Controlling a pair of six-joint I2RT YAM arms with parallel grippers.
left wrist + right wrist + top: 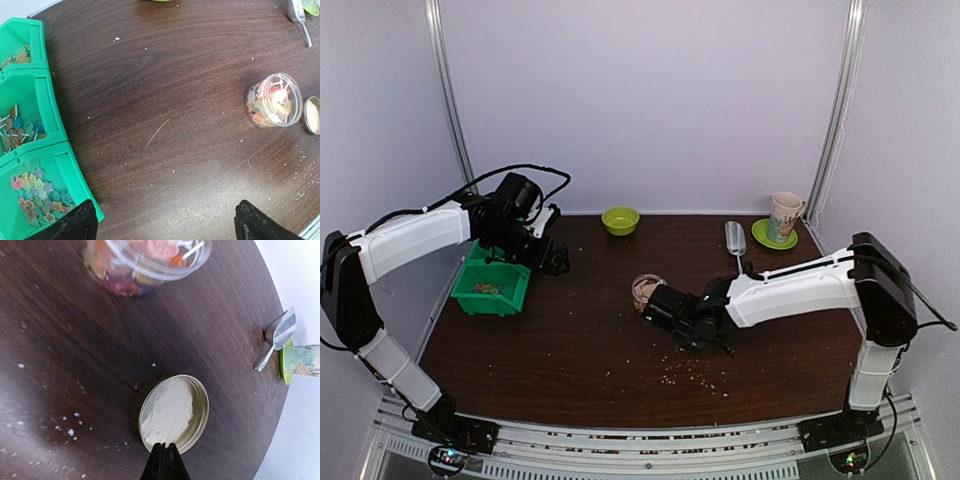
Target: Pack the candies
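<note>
Colourful candies (261, 111) fill a clear round plastic jar (299, 95) on the grainy wooden counter (175, 75). The left end effector (162, 227) is wide open, empty. The right end effector (165, 446) is fully closed, tips at 6 o'clock of a round golden lid (172, 410).

Before me lies a dark wooden counter (570, 340), straight-edged on my right side. At its left edge sits a green bin (498, 298) with three compartments in a row. A lime-green bowl (620, 220) stands at the far edge. Near the middle is a clear jar (300, 102), uncovered, with candies (260, 112) inside. Its gold-rimmed lid (173, 412) lies just beside it, hollow side up. A metal scoop (735, 240) rests toward the far right, next to a green saucer (763, 238) that carries a mug (785, 216). Pale crumbs (695, 375) are scattered over the near part, and a thin pale stick (156, 134) lies loose between bin and jar.
</note>
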